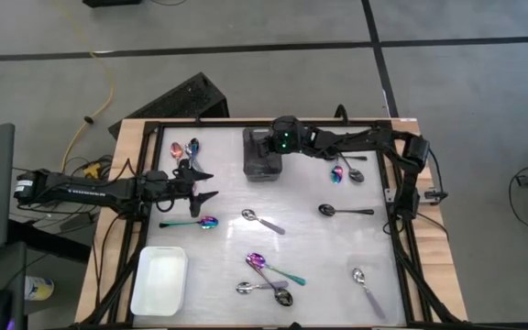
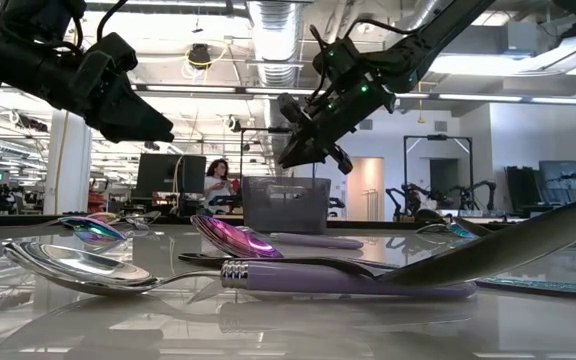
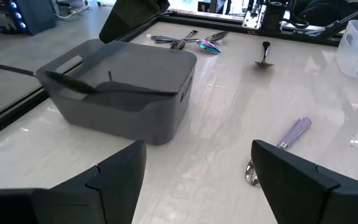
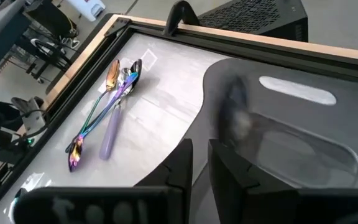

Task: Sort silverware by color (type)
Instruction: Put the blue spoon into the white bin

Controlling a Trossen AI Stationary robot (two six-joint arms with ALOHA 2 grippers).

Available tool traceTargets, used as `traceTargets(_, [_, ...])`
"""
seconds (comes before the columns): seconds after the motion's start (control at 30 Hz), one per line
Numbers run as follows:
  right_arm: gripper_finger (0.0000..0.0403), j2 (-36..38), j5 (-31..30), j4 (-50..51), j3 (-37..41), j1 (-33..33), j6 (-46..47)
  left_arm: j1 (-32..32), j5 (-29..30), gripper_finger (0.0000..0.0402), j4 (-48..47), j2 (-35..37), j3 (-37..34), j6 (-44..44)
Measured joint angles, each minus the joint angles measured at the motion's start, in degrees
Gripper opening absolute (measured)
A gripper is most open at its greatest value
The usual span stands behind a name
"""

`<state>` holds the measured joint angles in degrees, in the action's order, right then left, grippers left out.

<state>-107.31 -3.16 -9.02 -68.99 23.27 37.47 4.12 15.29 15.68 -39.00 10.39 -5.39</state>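
Observation:
The small dark bin (image 1: 262, 158) stands at the table's far middle. My right gripper (image 1: 280, 137) hovers just above it, its fingers (image 4: 180, 167) a narrow gap apart and empty. A dark spoon (image 3: 73, 83) shows through the bin's wall; a dark blur (image 4: 235, 109) shows inside it. My left gripper (image 1: 202, 186) hovers open left of the bin (image 3: 123, 87), holding nothing. Rainbow, silver and black spoons lie flat about the table: a far-left cluster (image 1: 183, 148), a rainbow one (image 1: 200, 222), a silver one (image 1: 262, 221), a black one (image 1: 345, 211), and a near cluster (image 1: 269, 275).
A white tray (image 1: 160, 280) sits at the near left corner. Three more spoons (image 1: 345, 172) lie beneath the right arm and a lilac-handled one (image 1: 367, 289) near the right front. A black frame (image 1: 397, 197) rims the table. A person (image 2: 216, 182) is in the room beyond.

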Motion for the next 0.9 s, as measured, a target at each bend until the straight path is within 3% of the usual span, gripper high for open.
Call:
traceTargets(0.33, [0.0078, 1.00, 1.09, -0.22, 0.02, 0.37, -3.37, 0.00, 0.02, 0.0276, 0.00, 0.00, 0.00, 0.00])
traceTargets(0.5, [0.0078, 5.89, 6.44, 2.24, 0.02, 1.42, -8.43, 0.00, 0.04, 0.0276, -0.67, 0.00, 0.00, 0.00])
traceTargets(0.63, [0.0078, 13.07, 11.99, 10.36, 0.01, 2.34, -16.29, 0.00, 0.07, 0.0276, -1.39, 0.00, 0.00, 0.00])
traceTargets(0.9, [0.0077, 29.41, 11.83, 33.43, 0.00, 0.47, -27.49, -0.02, 0.94, 0.0276, -0.43, 0.02, 0.00, -0.01])
